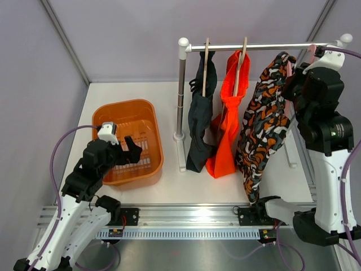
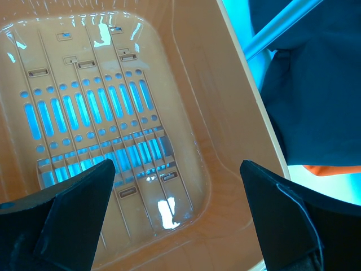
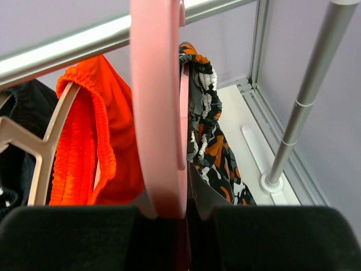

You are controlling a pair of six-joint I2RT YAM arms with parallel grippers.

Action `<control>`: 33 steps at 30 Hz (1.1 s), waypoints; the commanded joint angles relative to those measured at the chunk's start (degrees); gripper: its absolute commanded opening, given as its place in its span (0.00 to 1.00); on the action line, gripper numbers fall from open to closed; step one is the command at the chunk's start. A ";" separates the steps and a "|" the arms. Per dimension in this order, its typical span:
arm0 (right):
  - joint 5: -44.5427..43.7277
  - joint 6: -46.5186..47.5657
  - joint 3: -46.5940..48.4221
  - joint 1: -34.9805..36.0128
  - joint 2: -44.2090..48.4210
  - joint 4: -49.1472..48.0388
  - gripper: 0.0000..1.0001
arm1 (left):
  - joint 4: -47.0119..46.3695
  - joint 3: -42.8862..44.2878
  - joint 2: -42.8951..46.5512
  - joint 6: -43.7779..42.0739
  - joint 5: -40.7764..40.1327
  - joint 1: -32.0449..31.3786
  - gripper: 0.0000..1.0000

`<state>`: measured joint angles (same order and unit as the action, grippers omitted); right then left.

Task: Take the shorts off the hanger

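In the upper right of the top view, the right gripper has its two black fingers squeezed tight on a pink hanger. The camouflage shorts hang on that hanger, held off the silver rail.

Next along the rail to the left are the orange shorts, then the navy shorts. Each of these two hangs on its own wooden hanger. That makes three shorts and three hangers, with only the two wooden hangers on the rail.

In the lower left, the left gripper has its fingers wide apart and holds nothing. It hangs over one orange basket with slots in its bottom.

Everything stands on a white table. Pale purple-grey walls close in the back and sides.
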<state>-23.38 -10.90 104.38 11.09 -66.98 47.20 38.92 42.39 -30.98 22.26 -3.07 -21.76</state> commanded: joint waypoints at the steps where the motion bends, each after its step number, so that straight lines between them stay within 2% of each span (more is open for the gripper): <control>1: 1.93 -0.79 2.15 0.42 2.11 3.94 0.00 | -3.14 0.94 -0.57 -1.17 1.84 -0.30 0.99; 7: 7.98 -2.46 -0.57 0.42 6.58 10.89 0.00 | -3.85 1.20 -0.57 -2.22 6.13 -0.30 0.99; 12: 19.56 -4.48 -6.12 0.42 15.90 6.86 0.00 | -5.52 1.55 -0.48 -3.45 10.54 -0.30 0.99; 18: 34.59 -5.89 2.75 0.51 19.34 9.84 0.00 | -7.27 4.10 -1.01 -4.42 15.54 -0.30 0.99; 22: 44.80 -6.51 4.34 0.42 20.66 11.33 0.00 | -10.26 8.93 -1.18 -3.55 21.16 -0.30 0.99; 28: 63.52 -5.98 2.76 0.42 22.06 10.11 0.00 | -21.40 18.51 -4.08 3.12 32.14 -0.30 0.99; 33: 74.86 -7.55 1.18 0.42 24.44 5.28 0.00 | -25.90 23.52 -7.68 5.25 34.09 -0.30 0.99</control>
<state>38.02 -16.45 105.25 11.16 -44.23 59.29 19.84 62.92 -36.29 24.73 25.76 -21.80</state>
